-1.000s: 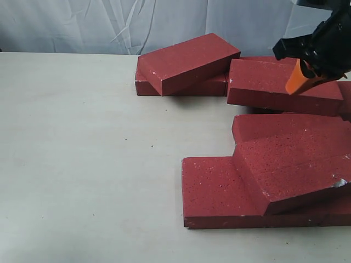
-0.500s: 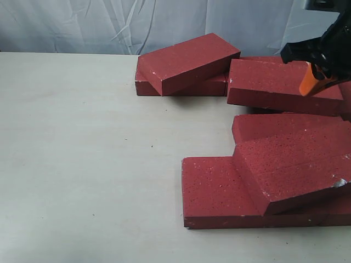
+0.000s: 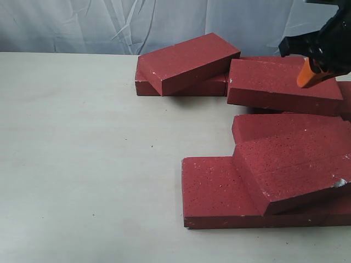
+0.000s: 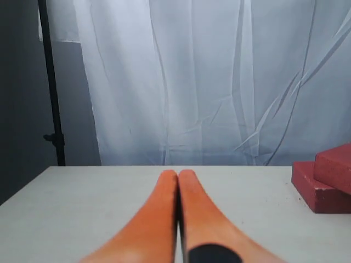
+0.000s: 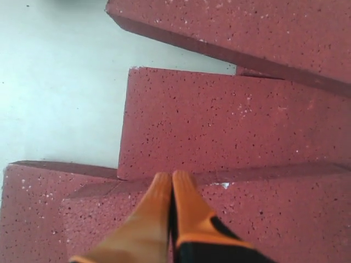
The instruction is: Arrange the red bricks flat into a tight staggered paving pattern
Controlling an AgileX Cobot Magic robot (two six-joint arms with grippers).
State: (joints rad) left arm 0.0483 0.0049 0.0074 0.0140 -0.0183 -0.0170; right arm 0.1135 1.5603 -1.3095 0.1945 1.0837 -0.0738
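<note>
Several dark-red bricks lie in a loose heap on the right half of the table. One tilted brick (image 3: 186,61) leans on a flat one at the back. Another brick (image 3: 279,83) lies to its right. At the front a tilted brick (image 3: 293,167) rests on a flat brick (image 3: 211,192). My right gripper (image 3: 303,81) is shut and empty, hovering over the back right brick; its wrist view shows the orange fingertips (image 5: 172,178) above stacked bricks (image 5: 230,123). My left gripper (image 4: 178,175) is shut and empty above bare table, with two bricks (image 4: 326,178) off to one side. It is out of the exterior view.
A pale table (image 3: 82,153) spreads bare across the left and middle. A white curtain (image 3: 109,24) hangs behind the table's far edge. A dark stand pole (image 4: 50,82) shows in the left wrist view.
My right gripper has drifted right and slightly up over the back right brick. The bricks have not moved.
</note>
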